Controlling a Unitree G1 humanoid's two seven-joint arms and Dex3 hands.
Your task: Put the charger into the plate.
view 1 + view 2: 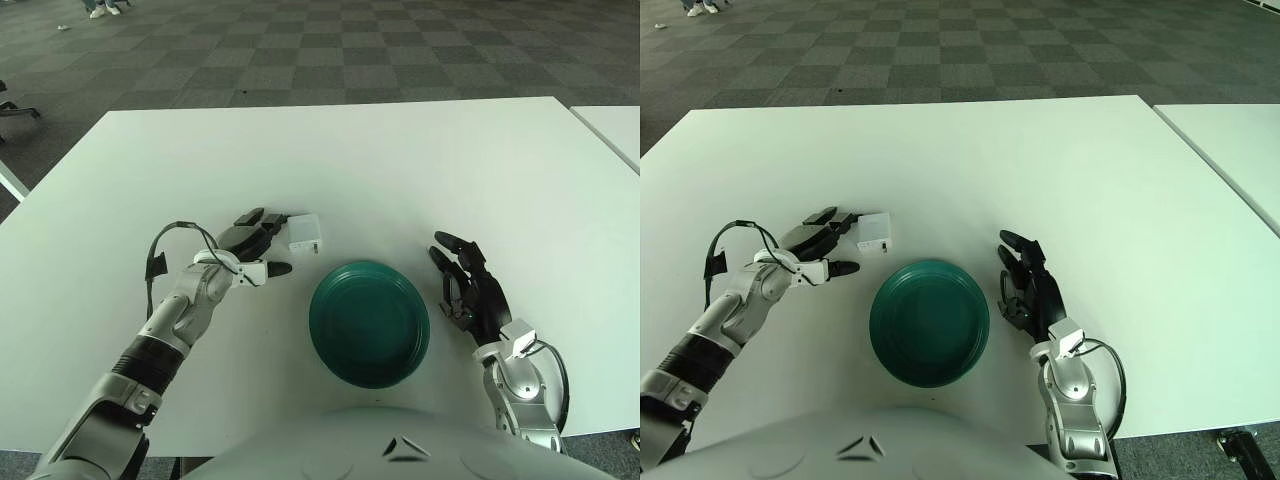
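Note:
A small white charger (304,234) lies on the white table (400,170), just beyond the upper left of a dark green plate (369,322). My left hand (258,243) is at the charger's left side; its upper fingers (262,221) reach the charger's left edge and the thumb points right below it. The fingers are spread and do not close around the charger. My right hand (467,285) shows to the right of the plate with its fingers relaxed and holding nothing.
A second white table (612,128) stands at the right, separated by a narrow gap. A dark cable loops off my left wrist (160,255). Chequered carpet lies beyond the table's far edge.

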